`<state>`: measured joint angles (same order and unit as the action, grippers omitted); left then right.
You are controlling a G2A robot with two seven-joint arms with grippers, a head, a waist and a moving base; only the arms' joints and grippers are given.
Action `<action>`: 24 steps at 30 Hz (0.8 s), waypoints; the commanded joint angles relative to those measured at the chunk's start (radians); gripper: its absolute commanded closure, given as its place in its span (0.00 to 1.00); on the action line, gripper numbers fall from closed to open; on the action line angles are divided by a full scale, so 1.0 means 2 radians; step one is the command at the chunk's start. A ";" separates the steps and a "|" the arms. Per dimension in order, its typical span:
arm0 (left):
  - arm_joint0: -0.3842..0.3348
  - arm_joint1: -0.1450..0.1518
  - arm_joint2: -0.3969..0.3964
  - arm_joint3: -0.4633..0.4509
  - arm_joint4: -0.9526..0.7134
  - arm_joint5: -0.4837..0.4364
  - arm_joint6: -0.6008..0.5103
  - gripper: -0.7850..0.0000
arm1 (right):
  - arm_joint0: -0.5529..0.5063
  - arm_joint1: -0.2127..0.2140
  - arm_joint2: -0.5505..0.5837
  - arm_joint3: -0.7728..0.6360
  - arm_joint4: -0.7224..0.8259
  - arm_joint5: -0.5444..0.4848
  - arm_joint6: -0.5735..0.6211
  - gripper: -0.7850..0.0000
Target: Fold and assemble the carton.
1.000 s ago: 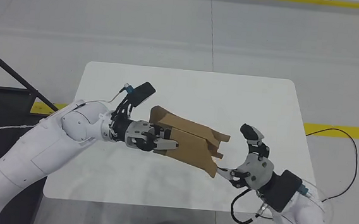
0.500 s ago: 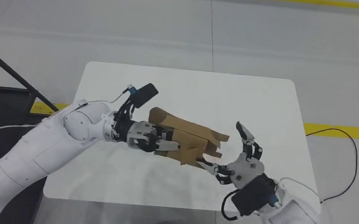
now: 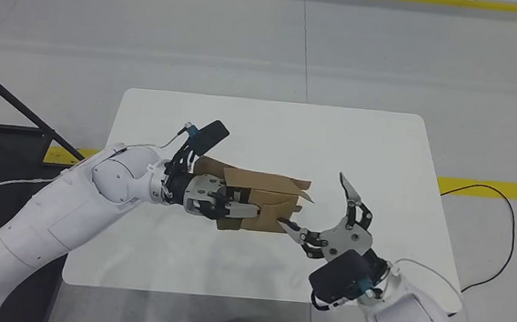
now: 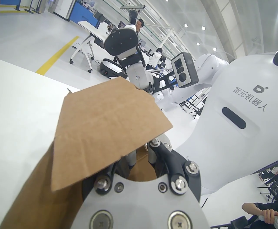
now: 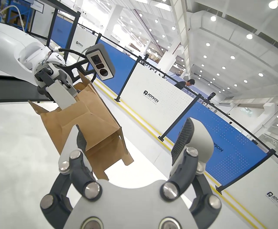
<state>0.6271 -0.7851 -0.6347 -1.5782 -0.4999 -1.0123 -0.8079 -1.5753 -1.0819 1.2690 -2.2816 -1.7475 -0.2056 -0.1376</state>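
Observation:
A brown cardboard carton point(image 3: 260, 200) is held high above the white table point(image 3: 378, 152), its end flaps loose. My left gripper point(image 3: 221, 204) is shut on the carton's left end; in the left wrist view a flap point(image 4: 104, 128) covers one finger of the left gripper point(image 4: 134, 156). My right gripper point(image 3: 320, 211) stands open at the carton's right, open end. One of its fingers point(image 3: 290, 228) is at the carton's lower corner, the other finger point(image 3: 351, 192) stands apart. In the right wrist view the carton point(image 5: 91, 121) sits ahead of the open right gripper point(image 5: 132, 138), with the left gripper point(image 5: 62, 95) clamped on its far end.
The table's right half and far strip are bare white surface. A dark stand leg point(image 3: 16, 105) crosses the floor at the left. A black cable point(image 3: 494, 243) hangs off the table's right side.
My right gripper has swung left, up to the carton's open end. The carton has turned from tilted to nearly level in my left gripper and shifted slightly left.

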 commanded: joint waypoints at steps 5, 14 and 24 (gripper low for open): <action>0.001 0.000 -0.005 -0.001 -0.001 0.000 0.000 1.00 | -0.006 0.000 0.008 0.003 0.029 -0.016 -0.036 0.00; -0.002 -0.001 -0.002 -0.019 -0.023 0.000 0.000 1.00 | -0.040 0.005 0.071 0.007 0.099 -0.076 -0.137 0.00; -0.009 -0.003 0.001 -0.010 -0.047 0.000 0.000 1.00 | -0.087 0.011 0.138 0.009 0.120 -0.118 -0.192 0.00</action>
<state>0.6070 -0.7901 -0.6301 -1.5999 -0.5874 -1.0123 -0.8081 -1.7417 -1.0618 1.5309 -2.2705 -1.5085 -0.4325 -0.5154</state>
